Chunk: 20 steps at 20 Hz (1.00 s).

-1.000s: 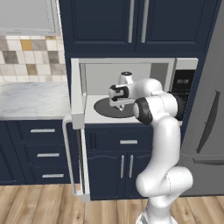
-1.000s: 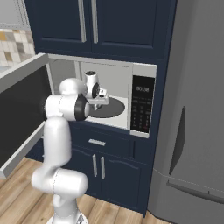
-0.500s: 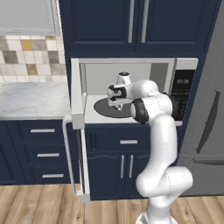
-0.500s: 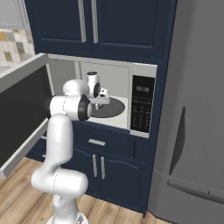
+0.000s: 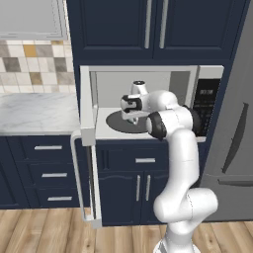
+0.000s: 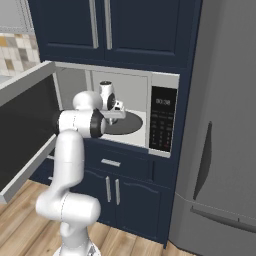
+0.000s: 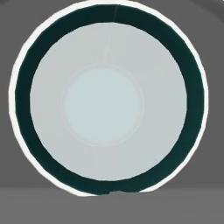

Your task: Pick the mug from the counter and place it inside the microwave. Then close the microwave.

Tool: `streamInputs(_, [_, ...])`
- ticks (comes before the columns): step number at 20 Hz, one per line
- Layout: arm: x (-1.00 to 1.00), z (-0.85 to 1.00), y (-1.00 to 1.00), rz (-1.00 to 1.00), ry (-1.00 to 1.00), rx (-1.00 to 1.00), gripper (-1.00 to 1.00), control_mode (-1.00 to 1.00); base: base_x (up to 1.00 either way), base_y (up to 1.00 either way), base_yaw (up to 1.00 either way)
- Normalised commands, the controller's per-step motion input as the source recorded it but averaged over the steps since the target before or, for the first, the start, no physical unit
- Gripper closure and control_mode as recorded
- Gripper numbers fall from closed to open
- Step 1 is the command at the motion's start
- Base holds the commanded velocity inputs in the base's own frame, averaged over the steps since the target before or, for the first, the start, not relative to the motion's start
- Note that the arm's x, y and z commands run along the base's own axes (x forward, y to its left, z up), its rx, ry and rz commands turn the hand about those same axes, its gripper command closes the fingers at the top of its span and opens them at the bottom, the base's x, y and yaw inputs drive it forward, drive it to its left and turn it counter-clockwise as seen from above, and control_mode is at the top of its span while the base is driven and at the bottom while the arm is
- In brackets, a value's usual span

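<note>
Hand cam looks straight down into the mug: dark green rim ring, pale bottom, dead centre right under the gripper, close up. The fingertips aren't visible there and the base views are too small to show the jaws, so I can't tell whether it grips the mug or has let go. The gripper sits inside the microwave cavity, just above the dark turntable, so the mug is in or just over the turntable zone. Handling, my read: small rigid ceramic-type cup, light, smooth glazed wall, so slippery and chip-prone if dropped or knocked on the cavity wall. Best hold is across the rim, one finger inside and one outside, or around the body; the handle is too small. Further out to the side, the microwave door stands swung wide open, with its bar handle at the outer edge; closing is not yet done.
</note>
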Motion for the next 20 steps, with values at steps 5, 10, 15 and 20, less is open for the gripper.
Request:
streamInputs(5, [0.00, 0.00, 0.00, 0.00, 0.00, 0.00, -1.00, -1.00, 0.00, 0.00, 0.00])
streamInputs(10, [-0.10, 0.00, 0.00, 0.00, 0.00, 0.00, -1.00, -1.00, 0.00, 0.00, 0.00])
streamInputs(15, [-0.58, 0.00, 0.00, 0.00, -0.08, 0.00, -1.00, -1.00, 0.00, 0.00, 0.00])
streamInputs(20, [-1.00, 0.00, 0.00, 0.00, -0.16, 0.00, -1.00, -1.00, 0.00, 0.00, 0.00])
